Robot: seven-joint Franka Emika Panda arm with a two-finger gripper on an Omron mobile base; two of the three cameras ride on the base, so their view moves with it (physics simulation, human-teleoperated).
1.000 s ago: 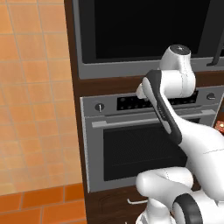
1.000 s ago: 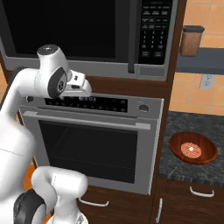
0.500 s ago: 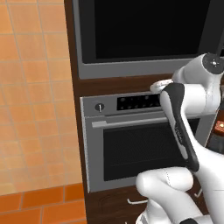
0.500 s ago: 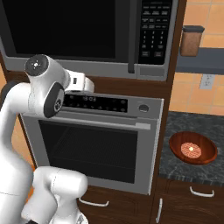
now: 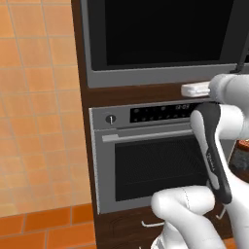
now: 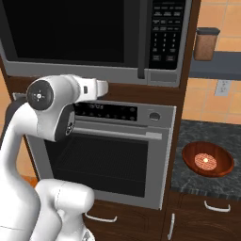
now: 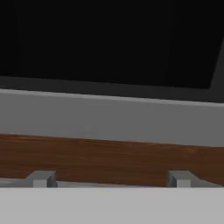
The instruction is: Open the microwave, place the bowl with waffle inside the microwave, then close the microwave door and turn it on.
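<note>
Microwave (image 6: 94, 37) shut at the top of the frame, bowl (image 6: 207, 160) waiting at lower right.

Microwave door (image 5: 165, 34) lies flush and closed across the upper part of the left base view, its dark bar handle (image 6: 141, 40) upright beside the keypad (image 6: 165, 33) in the right base view. Below it sits the silver oven (image 6: 113, 150). The reddish-brown bowl with the waffle (image 6: 205, 161) inside rests on the dark speckled counter (image 6: 188, 181), right of the oven. In the hand view the gripper (image 7: 109, 179) has its fingers (image 7: 41, 178) spread wide and empty, facing the wood strip (image 7: 109, 155) under the microwave's grey frame. A brown jar (image 6: 206, 43) stands on a shelf at upper right.
</note>
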